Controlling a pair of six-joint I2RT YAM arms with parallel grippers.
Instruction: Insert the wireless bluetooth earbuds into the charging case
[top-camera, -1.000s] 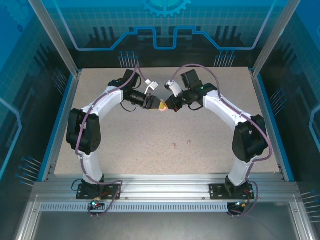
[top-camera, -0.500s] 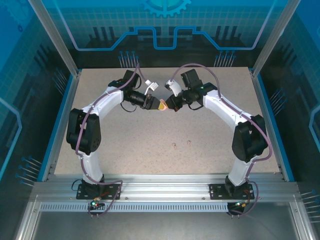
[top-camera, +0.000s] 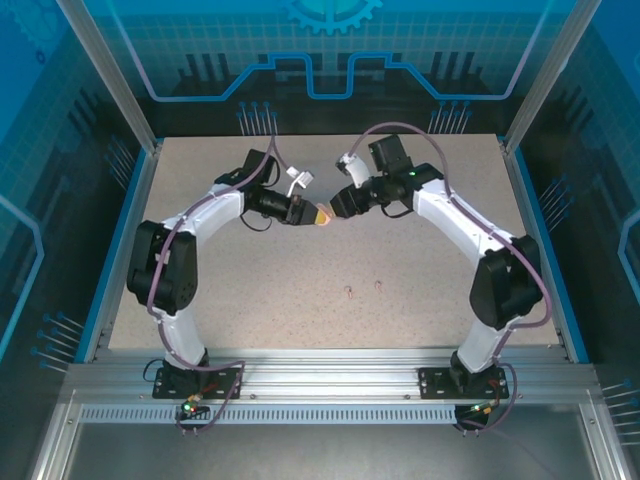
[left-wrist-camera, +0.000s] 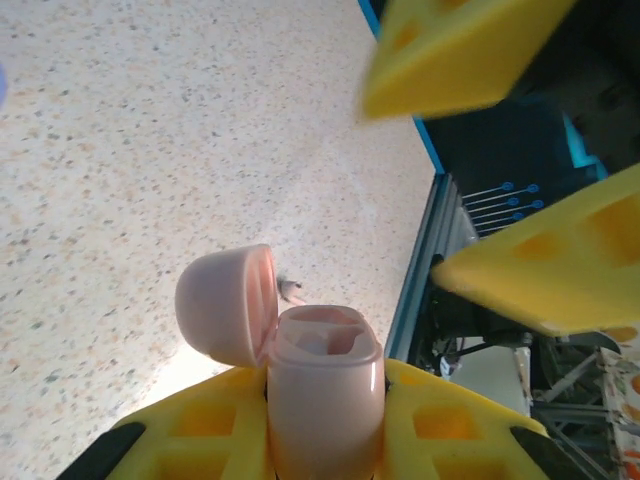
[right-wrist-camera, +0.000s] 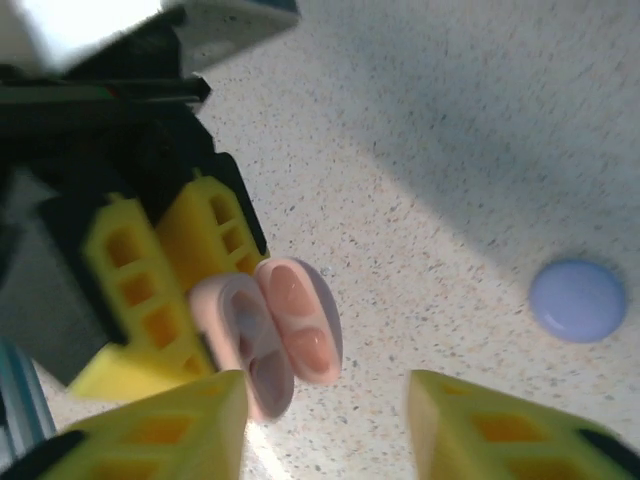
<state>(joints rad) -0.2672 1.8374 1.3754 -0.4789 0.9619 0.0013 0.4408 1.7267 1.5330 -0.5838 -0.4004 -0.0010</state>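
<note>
The pink charging case (left-wrist-camera: 325, 345) stands upright with its lid (left-wrist-camera: 222, 305) swung open to the left. My left gripper (left-wrist-camera: 325, 388) is shut on its body. In the top view the case (top-camera: 323, 213) hangs above the far middle of the table, held by the left gripper (top-camera: 308, 211). My right gripper (top-camera: 341, 204) is just to its right. In the right wrist view that gripper (right-wrist-camera: 325, 392) is open, with nothing between its fingers, close in front of the open case (right-wrist-camera: 270, 335). Two tiny earbuds (top-camera: 348, 292) (top-camera: 379, 285) lie on the table nearer the arms. The case's sockets are fairly clear to see.
A round pale blue-purple disc (right-wrist-camera: 578, 300) lies on the speckled table right of the case. The right gripper's yellow fingers (left-wrist-camera: 460, 50) hover above the case in the left wrist view. The table's blue edge rail (left-wrist-camera: 420, 270) runs far off, at the table's side.
The right gripper has opened and drawn slightly back from the case. The left gripper has closed tighter on the case, which has stayed in about the same place.
</note>
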